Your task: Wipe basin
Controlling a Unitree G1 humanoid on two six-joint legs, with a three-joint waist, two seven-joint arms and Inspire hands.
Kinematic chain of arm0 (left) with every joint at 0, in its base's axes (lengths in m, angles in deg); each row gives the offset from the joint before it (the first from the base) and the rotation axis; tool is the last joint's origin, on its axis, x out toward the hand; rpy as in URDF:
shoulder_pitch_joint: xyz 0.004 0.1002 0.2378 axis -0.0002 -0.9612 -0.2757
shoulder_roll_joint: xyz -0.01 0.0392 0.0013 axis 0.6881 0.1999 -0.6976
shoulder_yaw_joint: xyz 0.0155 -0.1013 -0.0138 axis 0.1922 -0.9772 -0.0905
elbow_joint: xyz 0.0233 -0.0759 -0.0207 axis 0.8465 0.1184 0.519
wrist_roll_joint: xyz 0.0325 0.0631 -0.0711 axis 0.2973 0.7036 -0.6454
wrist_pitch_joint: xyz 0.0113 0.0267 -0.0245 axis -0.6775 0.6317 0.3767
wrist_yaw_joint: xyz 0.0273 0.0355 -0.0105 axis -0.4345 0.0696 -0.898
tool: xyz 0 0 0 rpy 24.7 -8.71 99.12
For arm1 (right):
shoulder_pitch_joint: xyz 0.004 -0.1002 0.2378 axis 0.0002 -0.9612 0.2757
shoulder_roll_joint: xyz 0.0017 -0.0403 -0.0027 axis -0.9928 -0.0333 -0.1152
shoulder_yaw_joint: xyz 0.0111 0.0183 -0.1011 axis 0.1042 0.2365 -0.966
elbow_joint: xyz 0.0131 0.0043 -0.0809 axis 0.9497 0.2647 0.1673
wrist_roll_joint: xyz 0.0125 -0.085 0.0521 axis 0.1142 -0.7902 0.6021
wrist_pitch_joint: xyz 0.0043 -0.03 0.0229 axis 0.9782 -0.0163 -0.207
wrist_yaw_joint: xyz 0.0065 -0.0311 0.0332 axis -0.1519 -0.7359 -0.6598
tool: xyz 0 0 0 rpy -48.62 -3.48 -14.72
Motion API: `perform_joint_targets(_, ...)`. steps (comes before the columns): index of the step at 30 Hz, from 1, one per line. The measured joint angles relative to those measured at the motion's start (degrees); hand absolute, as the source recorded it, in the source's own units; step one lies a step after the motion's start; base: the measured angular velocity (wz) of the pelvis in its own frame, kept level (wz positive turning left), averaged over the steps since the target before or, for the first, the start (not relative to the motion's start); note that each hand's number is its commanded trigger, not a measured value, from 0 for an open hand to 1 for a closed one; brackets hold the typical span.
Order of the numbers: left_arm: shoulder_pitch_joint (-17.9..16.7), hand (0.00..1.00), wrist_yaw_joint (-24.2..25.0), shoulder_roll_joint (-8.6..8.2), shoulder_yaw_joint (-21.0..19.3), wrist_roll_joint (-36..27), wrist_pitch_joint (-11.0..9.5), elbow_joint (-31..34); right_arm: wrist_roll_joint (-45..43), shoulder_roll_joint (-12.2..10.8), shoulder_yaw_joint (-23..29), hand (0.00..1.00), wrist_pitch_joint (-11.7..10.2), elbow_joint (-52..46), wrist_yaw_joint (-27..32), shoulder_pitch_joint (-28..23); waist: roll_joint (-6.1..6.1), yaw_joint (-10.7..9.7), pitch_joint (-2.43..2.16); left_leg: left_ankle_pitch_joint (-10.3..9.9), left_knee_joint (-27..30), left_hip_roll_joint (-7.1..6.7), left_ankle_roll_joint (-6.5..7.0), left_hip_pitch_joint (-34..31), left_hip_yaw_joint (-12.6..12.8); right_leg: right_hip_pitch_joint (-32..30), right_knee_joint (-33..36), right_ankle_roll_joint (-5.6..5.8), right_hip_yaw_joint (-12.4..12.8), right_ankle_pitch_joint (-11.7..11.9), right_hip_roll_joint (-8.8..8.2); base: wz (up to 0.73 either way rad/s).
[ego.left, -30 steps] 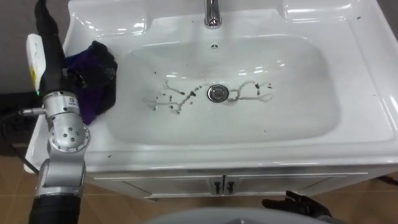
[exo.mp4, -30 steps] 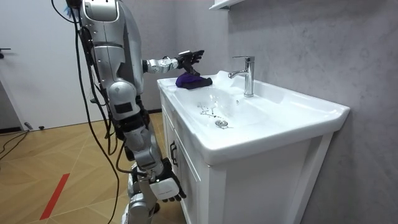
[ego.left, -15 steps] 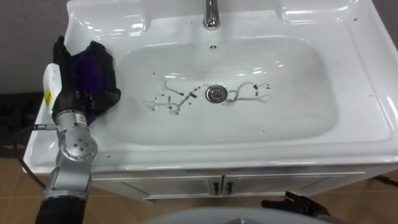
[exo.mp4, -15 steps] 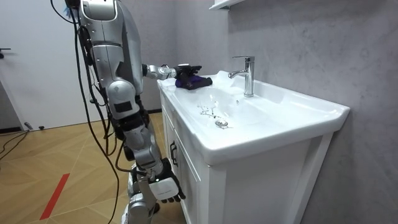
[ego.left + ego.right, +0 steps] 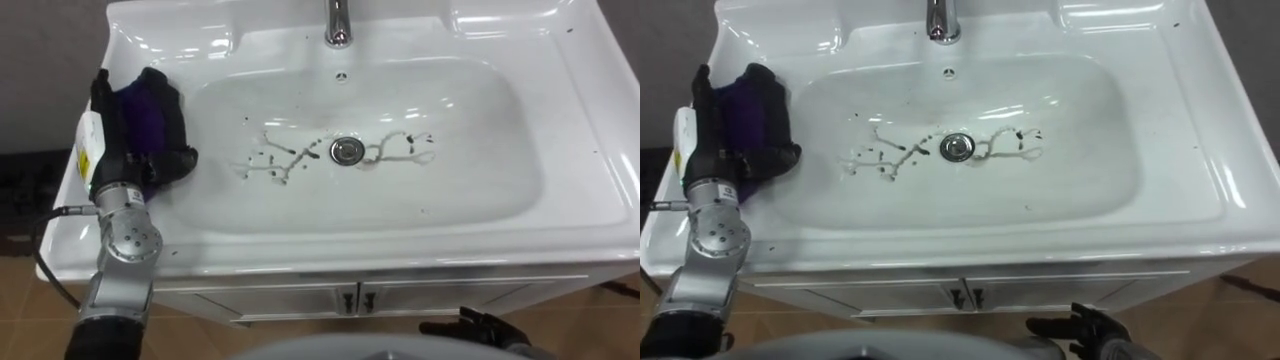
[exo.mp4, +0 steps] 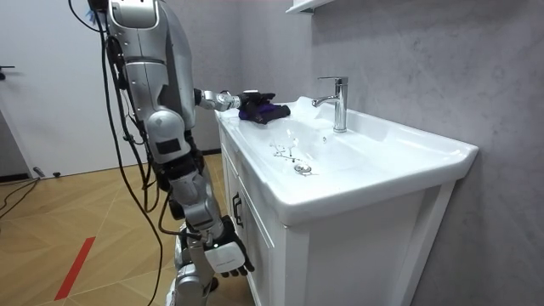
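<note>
the robot stands in front of the white ceramic basin (image 5: 480, 150), and its left hand (image 5: 115, 125) rests on the dark purple crumpled cloth (image 5: 150, 105). the cloth lies on the surface at the basin's left rim, partly over the slope into the bowl. the hand's dark fingers and thumb look curled around the bunched fabric, so it appears to be holding the cloth rather than just lying on it. the right hand (image 5: 480, 328) hangs low in front of the white cabinet (image 5: 300, 298) with its fingers loose, holding nothing.

the dark streaks and specks of dirt (image 5: 275, 160) run on both sides of the round metal drain (image 5: 347, 150), below the chrome tap (image 5: 338, 20), and none of it looks wiped yet.

the main risk seems to be the grip. if only a fold is pinched, the cloth could slip free on the slick ceramic and get left behind. a shallow sweep might also smear the marks toward the drain rather than lift them. a long reach to the streaks right of the drain could tilt the hand so the cloth loses contact.
</note>
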Motion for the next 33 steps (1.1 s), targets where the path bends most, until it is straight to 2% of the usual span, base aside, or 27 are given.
perform_joint_targets(6, 0.0, 0.00, -0.8, 0.00, 0.8, 0.0, -0.1, -0.7, 0.1, 0.1, 0.0, 0.00, 0.0, -0.2, 0.0, -0.1, 0.08, 0.0, -0.05, 0.0, 0.0, 0.00, 0.00, 0.0, 0.0, 0.0, 0.0, -0.01, -0.1, 0.0, -0.02, 0.00)
perform_joint_targets(17, 0.1, 0.00, -1.9, -0.22, 1.1, 0.3, -1.5, -4.0, 1.1, 0.1, 0.0, 0.00, 0.5, -0.2, 0.5, -0.5, 0.70, -0.2, -0.17, 0.0, -0.1, -0.02, -0.01, 1.0, 0.1, 0.9, -0.8, -0.01, 0.1, 0.0, -0.01, 0.00)
perform_joint_targets(25, 0.6, 0.00, -3.0, -0.23, 2.5, 0.1, -2.5, -7.9, 2.0, 0.4, 0.1, 0.00, 2.9, -1.1, 0.5, -0.9, 0.85, -0.2, -0.35, 0.0, -0.7, -0.07, -0.01, 2.1, 0.3, 1.9, -0.8, 0.04, 0.3, 0.0, 0.04, -0.01)
perform_joint_targets(33, 1.8, 0.00, -2.9, -0.17, 2.6, 0.1, -3.2, -10.5, 1.9, 0.4, 0.0, 0.00, 3.7, -1.3, 0.2, -1.0, 0.29, 0.1, -0.58, 0.0, -1.1, 0.04, 0.00, 3.0, 0.5, 2.2, -0.8, 0.02, 0.4, 0.0, 0.12, -0.02)
